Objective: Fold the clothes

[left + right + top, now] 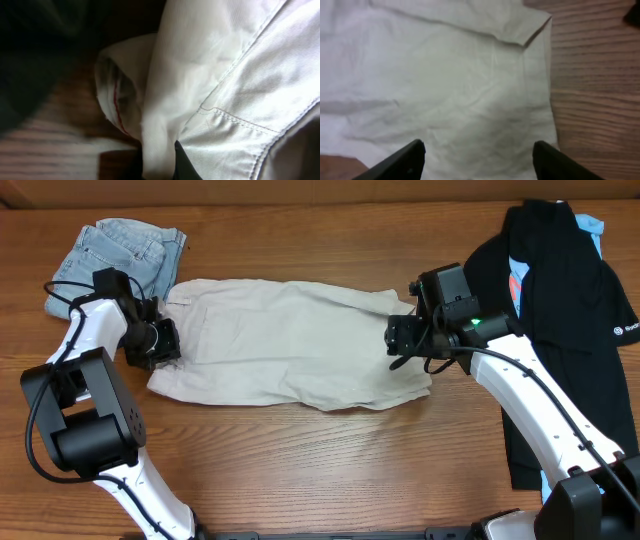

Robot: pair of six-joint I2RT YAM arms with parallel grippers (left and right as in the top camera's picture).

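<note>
The beige khaki shorts [290,345] lie spread flat across the middle of the wooden table, running left to right. My left gripper [165,345] is at their left end. In the left wrist view a fold of the pale fabric [240,75] is pinched between the dark fingers [157,167]. My right gripper [400,338] hovers over the right end of the shorts. In the right wrist view its fingers [477,155] are spread wide and empty above the cloth [445,75], near its right hem.
A folded light-blue denim garment [120,250] lies at the back left, just behind my left gripper. A black T-shirt with a print [560,280] covers the right side of the table. Bare wood [330,460] shows in front of the shorts.
</note>
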